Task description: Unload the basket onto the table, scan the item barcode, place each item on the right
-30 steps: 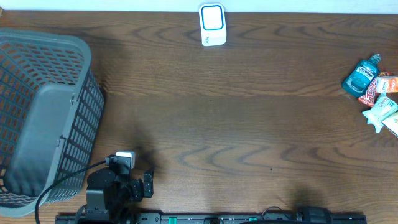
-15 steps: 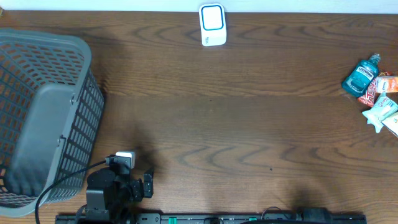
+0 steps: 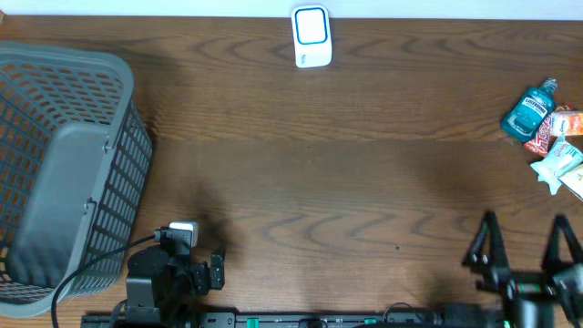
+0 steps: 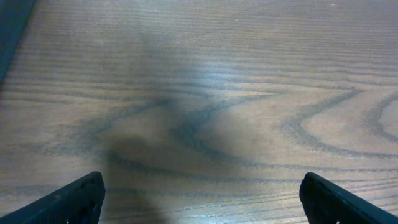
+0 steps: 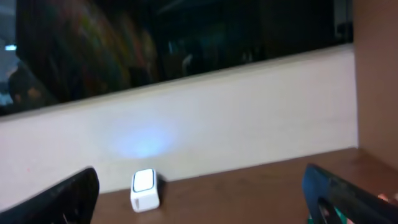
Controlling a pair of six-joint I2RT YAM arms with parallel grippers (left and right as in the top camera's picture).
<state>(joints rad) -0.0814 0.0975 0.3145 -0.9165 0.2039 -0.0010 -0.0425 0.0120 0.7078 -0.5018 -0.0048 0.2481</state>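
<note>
The white barcode scanner [image 3: 311,36] stands at the table's far edge; the right wrist view shows the scanner [image 5: 144,190] small and far off. Items lie in a cluster at the right edge, among them a teal bottle [image 3: 530,109] and a white packet [image 3: 557,164]. My right gripper [image 3: 521,240] is at the near right, open and empty, well short of the items; in its own view the right gripper [image 5: 199,186] points level toward the back wall. My left gripper [image 4: 202,193] is open over bare wood, its arm [image 3: 168,273] folded at the near left.
A grey plastic basket [image 3: 127,173] fills the left side of the table, just beside the left arm. A cable [image 3: 91,264] runs from the left arm along the basket. Dark wood table [image 3: 319,182] lies between scanner and arms.
My right arm has come into the overhead view at the near right edge, fingers spread. The left arm and all objects have not moved.
</note>
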